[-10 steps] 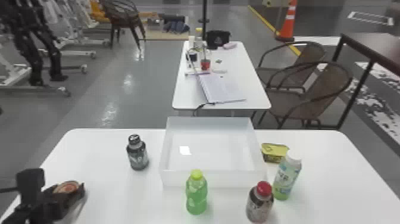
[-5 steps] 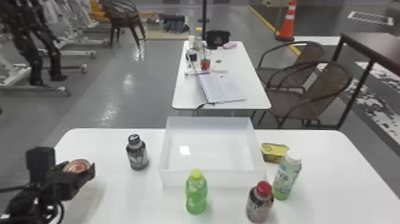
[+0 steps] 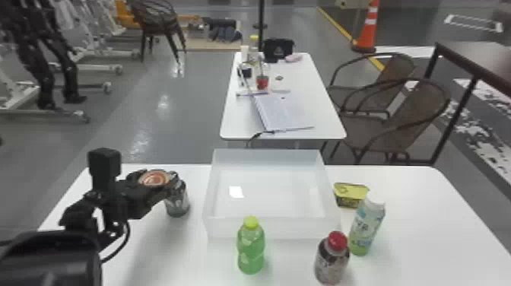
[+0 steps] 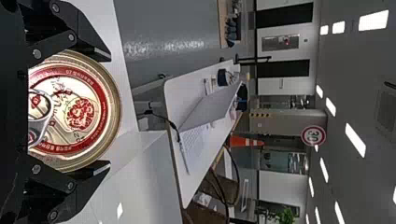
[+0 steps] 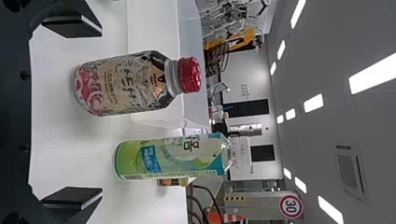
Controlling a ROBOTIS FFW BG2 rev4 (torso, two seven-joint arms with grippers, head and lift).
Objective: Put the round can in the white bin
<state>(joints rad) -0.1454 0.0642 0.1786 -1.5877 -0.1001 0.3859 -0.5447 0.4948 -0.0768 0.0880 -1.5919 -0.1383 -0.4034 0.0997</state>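
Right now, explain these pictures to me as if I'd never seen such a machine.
This is a robot with two black arms. One picture looks forward and down from its head; the two sideways ones come from cameras on its wrists.

The left hand grips the round can above the white table. The right hand is open, with a red-capped bottle and a green-and-white bottle ahead of it.

On the table stand the white bin, a green bottle in front of it, a dark bottle left of it and a yellow package right of it.
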